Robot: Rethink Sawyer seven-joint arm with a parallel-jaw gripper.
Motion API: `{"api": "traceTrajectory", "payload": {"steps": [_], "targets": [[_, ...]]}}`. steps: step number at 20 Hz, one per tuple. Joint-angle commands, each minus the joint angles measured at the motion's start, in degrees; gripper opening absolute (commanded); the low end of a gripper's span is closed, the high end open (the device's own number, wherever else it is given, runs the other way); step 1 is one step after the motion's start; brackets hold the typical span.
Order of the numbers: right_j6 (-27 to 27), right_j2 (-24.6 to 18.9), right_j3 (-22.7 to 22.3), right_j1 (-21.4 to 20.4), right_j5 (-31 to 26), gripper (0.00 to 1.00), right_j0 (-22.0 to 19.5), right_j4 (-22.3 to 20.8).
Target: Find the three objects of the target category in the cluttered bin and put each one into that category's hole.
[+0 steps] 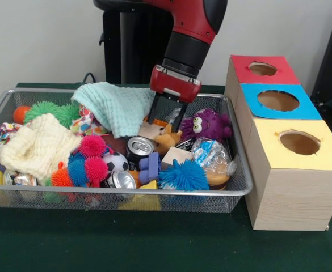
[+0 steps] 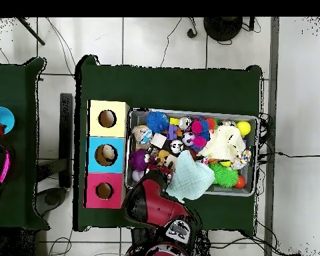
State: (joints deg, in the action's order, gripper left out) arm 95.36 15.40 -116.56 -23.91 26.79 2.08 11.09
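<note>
A wire mesh bin [image 1: 242,190] holds a heap of toys, cans and cloths. My gripper [image 1: 168,118] hangs over its back right part, open, with its black fingers [image 1: 156,109] straddling a brown plush toy [image 1: 168,139] without closing on it. A purple monster plush [image 1: 209,124] lies just right of the gripper and a teal cloth [image 1: 117,105] just left. To the right of the bin stand three wooden boxes with round holes: red [image 1: 262,69], blue [image 1: 278,100] and yellow [image 1: 299,143]. In the overhead view the arm [image 2: 149,200] covers the gripper.
Also in the bin are two cans [image 1: 139,148], a soccer ball [image 1: 116,162], a blue spiky ball [image 1: 183,174], pink spiky balls [image 1: 92,146], a cream cloth [image 1: 38,144], a crumpled plastic bottle [image 1: 211,156] and a wooden block [image 1: 174,157]. Green table surface [image 1: 154,243] lies in front.
</note>
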Motion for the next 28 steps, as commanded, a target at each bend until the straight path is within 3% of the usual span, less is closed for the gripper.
{"api": "traceTrajectory", "payload": {"steps": [1,14,22,28], "targets": [[16.45,-6.45,4.40,2.33,5.51,1.00,-3.42,-0.11],[17.52,-12.46,1.42,-3.29,4.24,1.00,-8.76,-5.52],[18.76,-16.62,1.92,-4.16,3.35,1.00,-11.69,-9.27],[18.55,-16.50,2.80,-3.53,3.32,1.00,-11.76,-9.41]]}}
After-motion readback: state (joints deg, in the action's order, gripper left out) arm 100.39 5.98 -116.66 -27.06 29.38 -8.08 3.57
